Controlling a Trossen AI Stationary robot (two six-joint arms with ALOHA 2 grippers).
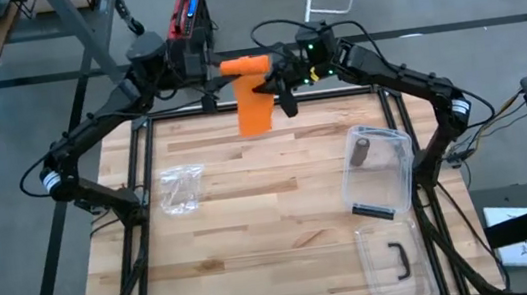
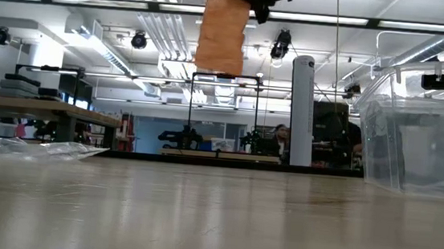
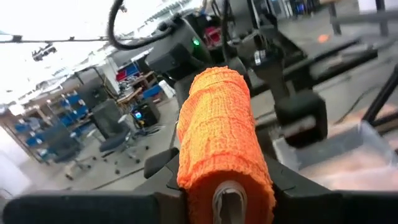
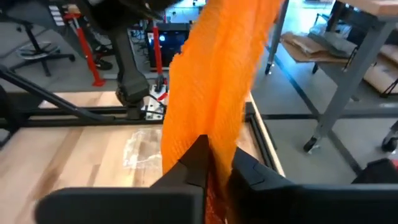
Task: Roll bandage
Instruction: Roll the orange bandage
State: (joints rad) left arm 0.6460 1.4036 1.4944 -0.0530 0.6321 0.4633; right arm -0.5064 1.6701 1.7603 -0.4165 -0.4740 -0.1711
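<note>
An orange bandage is held high over the table's far edge. Its rolled part (image 1: 244,65) lies level in my left gripper (image 1: 219,69), and shows large in the left wrist view (image 3: 219,134). Its loose strip (image 1: 256,108) hangs down from the roll, also seen in the low view (image 2: 221,28). My right gripper (image 1: 274,83) is shut on that strip, shown close in the right wrist view (image 4: 214,93). My left gripper holds the roll by its near end (image 3: 227,186), the fingers on either side of it, coming level from the table's left. The roll is lifted clear and lies level, pointing toward the right arm. My right gripper pinches the hanging strip (image 4: 214,158) between its two fingers, just below the roll, coming from the table's right. The strip runs up to the roll and its free end (image 2: 218,60) hangs slack below, clear of the table.
A crumpled clear plastic bag (image 1: 180,190) lies at the left of the table. A clear plastic box (image 1: 379,169) stands at the right, with its lid (image 1: 397,264) near the front right corner. The middle of the wooden top (image 1: 272,217) is bare.
</note>
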